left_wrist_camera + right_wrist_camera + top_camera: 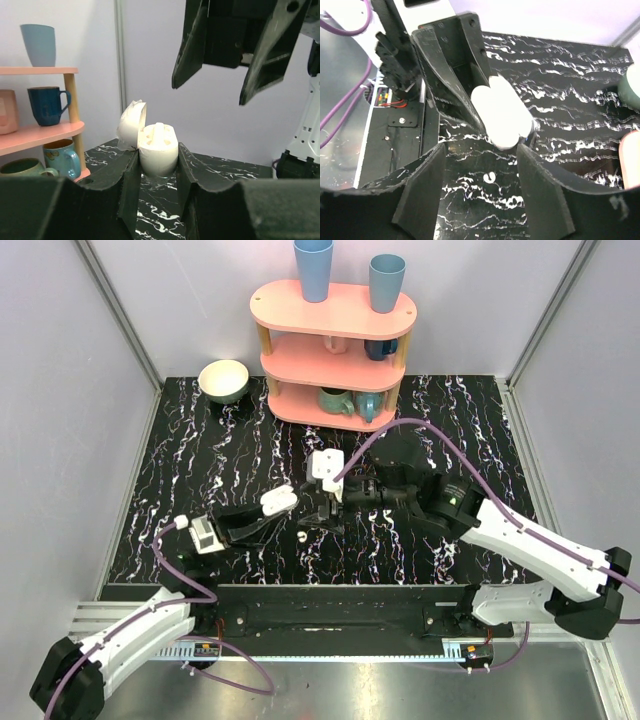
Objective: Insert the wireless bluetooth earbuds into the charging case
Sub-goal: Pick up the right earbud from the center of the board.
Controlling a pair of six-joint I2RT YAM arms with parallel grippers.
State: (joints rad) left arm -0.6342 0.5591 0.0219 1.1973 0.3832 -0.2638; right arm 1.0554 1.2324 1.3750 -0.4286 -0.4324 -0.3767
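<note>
The left tool [157,159] is clenched on the open case [159,145] — the right tool [481,155] hangs released just above it — and one earbud [490,176] lies on the desk [200,460] near the case.

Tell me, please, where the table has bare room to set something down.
Bare mat lies between the bowl and the left gripper, and at the back right beside the shelf. The middle is crowded: the left gripper holds the case, the right gripper hangs close by, and an earbud lies in front.
</note>
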